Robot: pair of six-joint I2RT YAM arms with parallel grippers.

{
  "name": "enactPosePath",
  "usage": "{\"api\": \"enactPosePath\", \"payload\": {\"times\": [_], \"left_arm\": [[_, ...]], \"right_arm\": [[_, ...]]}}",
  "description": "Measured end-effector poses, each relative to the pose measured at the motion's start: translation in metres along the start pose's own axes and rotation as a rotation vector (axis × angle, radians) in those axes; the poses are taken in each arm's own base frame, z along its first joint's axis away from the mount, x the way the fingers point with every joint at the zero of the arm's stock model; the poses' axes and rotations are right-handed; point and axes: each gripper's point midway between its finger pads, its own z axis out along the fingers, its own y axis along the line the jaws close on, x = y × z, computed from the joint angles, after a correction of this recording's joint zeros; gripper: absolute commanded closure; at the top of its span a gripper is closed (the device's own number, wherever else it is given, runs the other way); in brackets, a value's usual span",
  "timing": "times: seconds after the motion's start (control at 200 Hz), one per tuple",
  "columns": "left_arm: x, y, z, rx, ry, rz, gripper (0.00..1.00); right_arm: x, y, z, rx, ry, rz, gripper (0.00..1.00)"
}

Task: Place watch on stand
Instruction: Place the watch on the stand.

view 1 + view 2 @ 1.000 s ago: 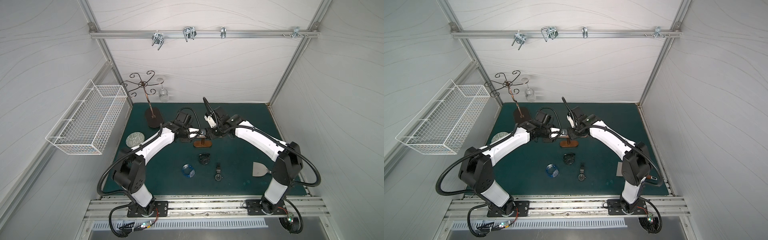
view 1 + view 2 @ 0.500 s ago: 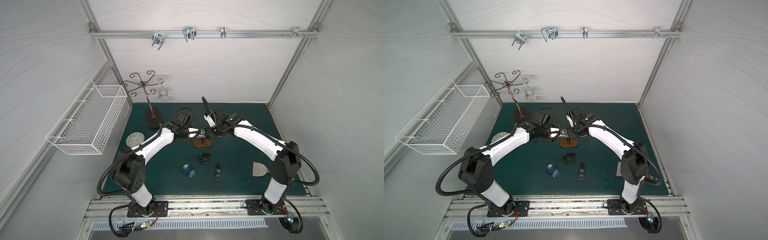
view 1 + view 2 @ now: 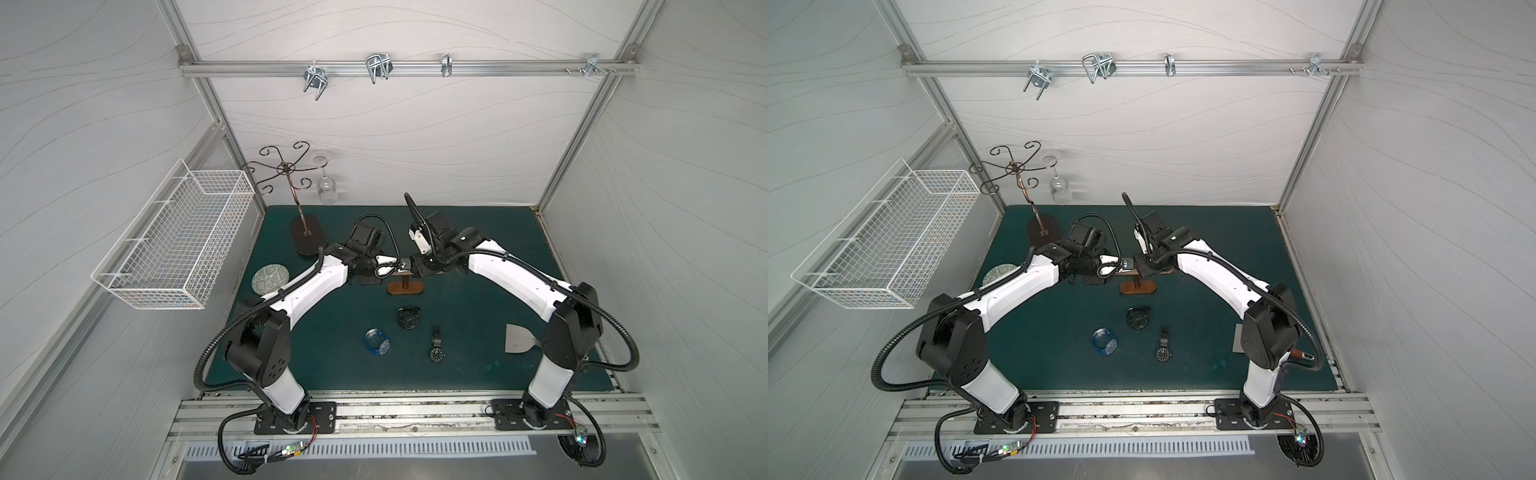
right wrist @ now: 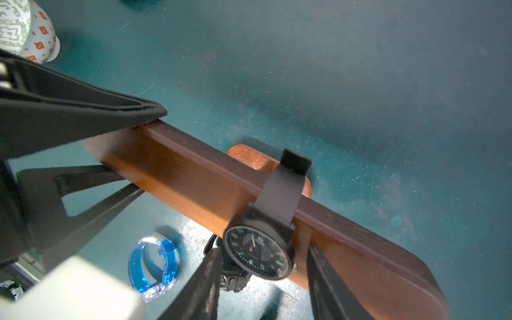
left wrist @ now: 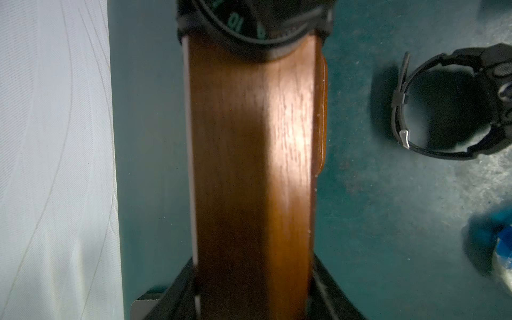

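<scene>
A black round-dialled watch [image 4: 257, 252] is draped over the crossbar of a low brown wooden T-shaped stand [image 4: 180, 171]. One crossbar end is clamped by the left gripper [image 4: 149, 151]; the right gripper [image 4: 263, 250] is held released astride the dial.

on the left wall of my box hangs a white wire basket [image 3: 187, 232]. at the back left of my green mat [image 3: 478, 232] stands a tall dark rack [image 3: 308, 237] with curly arms, and a glass [image 3: 327, 191] hangs upside down from one arm. a round bowl [image 3: 271, 279] with patterns lies near the mat's left edge. a flat metal scraper [image 3: 519, 340] lies on the right side. shiny hooks [image 3: 316, 79] hang on a rail [image 3: 498, 68] up high.
</scene>
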Motion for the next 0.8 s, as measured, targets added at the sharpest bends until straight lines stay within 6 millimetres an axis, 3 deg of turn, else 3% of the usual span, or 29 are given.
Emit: {"api": "enactPosePath", "payload": {"times": [0.59, 0.8], "left_arm": [[-0.0003, -0.0001, 0.0, 0.0, -0.001, 0.003, 0.49], [0.0, 0.0001, 0.0, 0.0, 0.0, 0.003, 0.49]], "right_arm": [[-0.0004, -0.006, -0.0024, 0.032, -0.022, -0.002, 0.38], [-0.0017, -0.0091, -0.0042, 0.049, -0.032, -0.002, 0.3]]}}
